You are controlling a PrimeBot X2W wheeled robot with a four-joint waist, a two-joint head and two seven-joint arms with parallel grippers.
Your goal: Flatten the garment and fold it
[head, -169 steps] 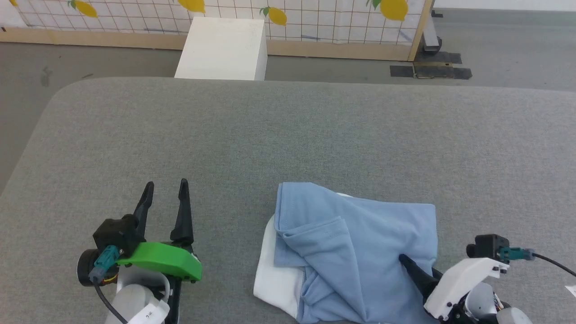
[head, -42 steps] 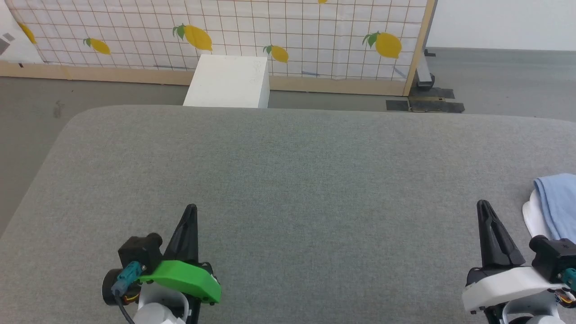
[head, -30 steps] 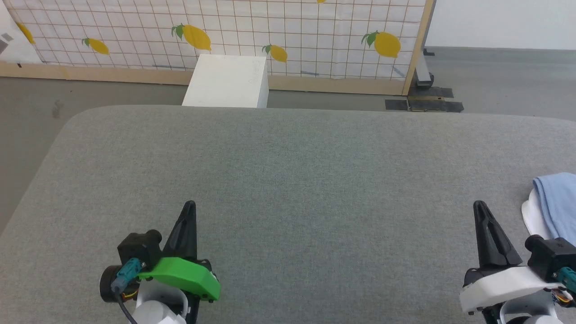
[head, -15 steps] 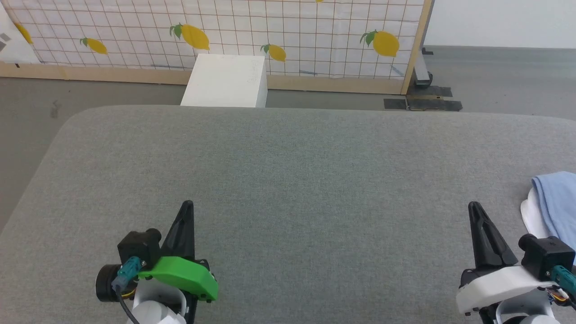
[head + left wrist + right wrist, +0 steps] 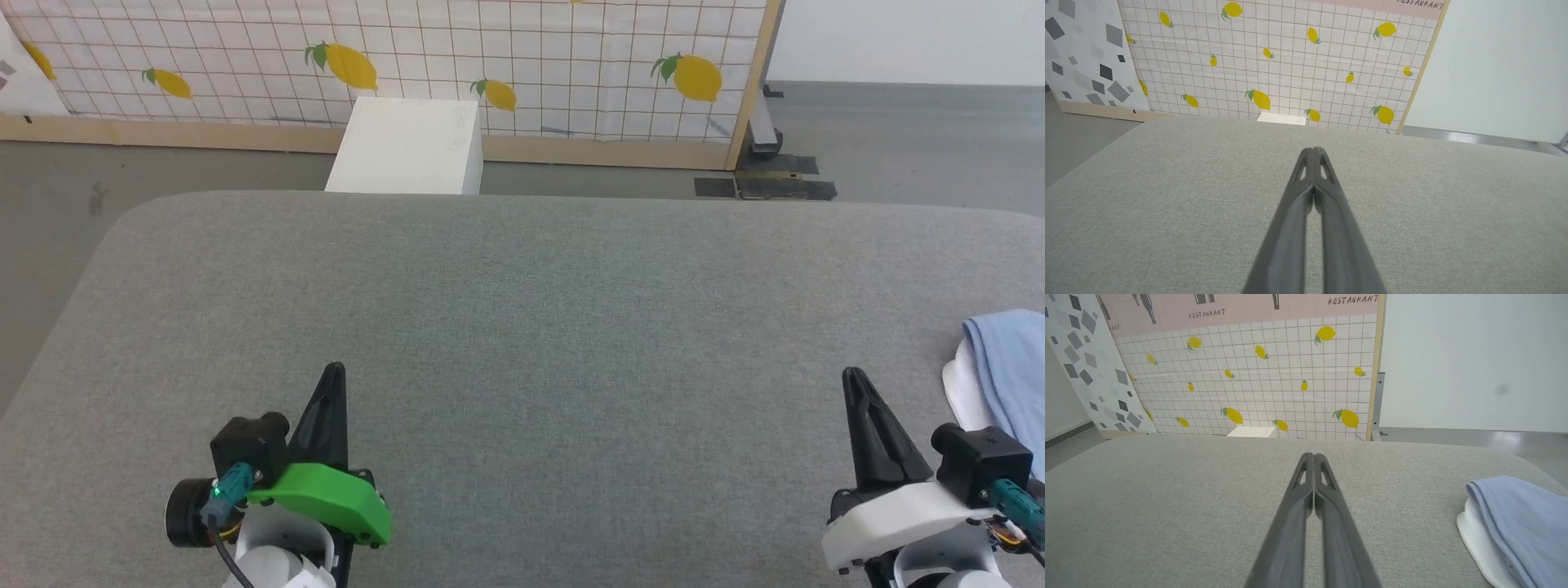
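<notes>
Tool L (image 5: 333,371) closed, empty | tool R (image 5: 853,376) closed, empty, nr garment (image 5: 1008,367)

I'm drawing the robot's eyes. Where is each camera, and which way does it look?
Head view: on the head, looking forward and down at the grey table; left tool lower left, right tool lower right, both shut.
Left wrist view: on the left wrist, looking along its shut tool across the table toward the lemon wall.
Right wrist view: on the right wrist, likewise along its shut tool; garment at right.
Head and right wrist views share the garment.
</notes>
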